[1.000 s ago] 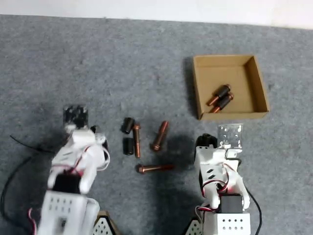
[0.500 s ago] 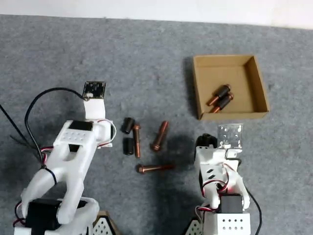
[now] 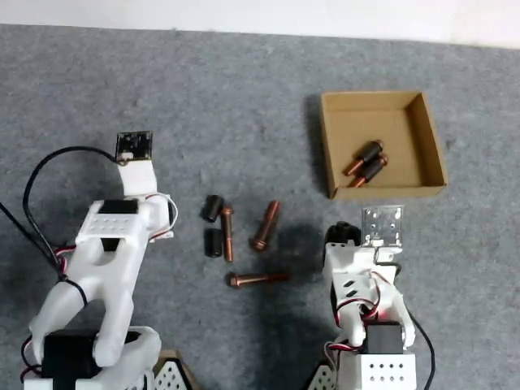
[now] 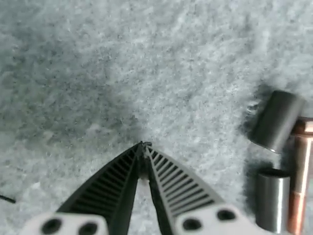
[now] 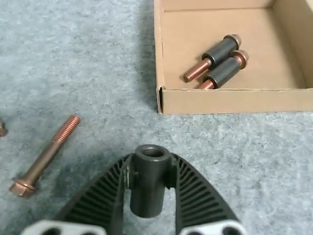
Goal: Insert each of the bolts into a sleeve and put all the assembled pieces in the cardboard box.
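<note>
**A:** Entry one: the piece in hand?

**B:** One dark cylindrical sleeve (image 5: pixel 148 178). It lies lengthwise between the right fingers (image 5: pixel 110 193) with its open bore toward their tips. The fingers are parted only by the sleeve's width and clamp it. It sits in the right half of the grey felt surface (image 3: pixel 97 81), toward the near edge.

**A:** Loose stock?

**B:** Three copper-coloured hex-head bolts lie mid-surface: left bolt (image 3: pixel 227 233), middle bolt (image 3: pixel 266 225) and near bolt (image 3: pixel 257 279). Two spare black sleeves (image 3: pixel 213 208) lie just beside the left bolt.

**A:** Finished goods?

**B:** Two sleeved bolts (image 3: pixel 363 158) lie side by side in the open cardboard box (image 3: pixel 329 146), toward its near left corner.

**A:** The other arm?

**B:** The left fingers (image 4: pixel 143 147) are closed tip to tip and hold nothing. They hang over bare surface beside the spare sleeves, on the side toward the left edge.

**A:** Step in hand?

**B:** By my judgement this is the third assembly, with the sleeve secured and its bolt not yet taken. Next, the left fingers would have to open, take a bolt near its head, and bring the threaded end square to the bore. The fit looks close, so a tilted approach would likely jam.
</note>
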{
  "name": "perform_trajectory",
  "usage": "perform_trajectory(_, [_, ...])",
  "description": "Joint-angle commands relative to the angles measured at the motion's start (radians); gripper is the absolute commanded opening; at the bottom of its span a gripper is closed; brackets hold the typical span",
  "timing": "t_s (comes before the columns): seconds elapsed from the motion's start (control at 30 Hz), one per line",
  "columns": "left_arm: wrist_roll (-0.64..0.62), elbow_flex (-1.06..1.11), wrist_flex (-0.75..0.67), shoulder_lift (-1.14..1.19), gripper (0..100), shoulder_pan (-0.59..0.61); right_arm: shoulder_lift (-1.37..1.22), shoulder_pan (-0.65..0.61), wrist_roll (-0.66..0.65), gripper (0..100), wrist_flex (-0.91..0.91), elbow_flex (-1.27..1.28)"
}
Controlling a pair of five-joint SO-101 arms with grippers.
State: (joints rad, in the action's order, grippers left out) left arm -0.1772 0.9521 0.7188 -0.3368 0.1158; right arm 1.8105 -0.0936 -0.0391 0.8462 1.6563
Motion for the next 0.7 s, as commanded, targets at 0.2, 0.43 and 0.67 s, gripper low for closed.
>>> perform_trajectory(0.2, [0.000, -0.085, -0.014, -0.030, 1, -0.024, 0.012, 0.010, -0.009, 0.5, -0.038, -0.004])
perform_trajectory(0.43, [0.000, -0.071, -0.017, -0.030, 1, -0.024, 0.012, 0.010, -0.005, 0.5, -0.065, -0.001])
perform_trajectory(0.67, [0.003, -0.067, -0.015, -0.025, 1, -0.117, 0.012, 0.010, -0.009, 0.5, -0.088, 0.025])
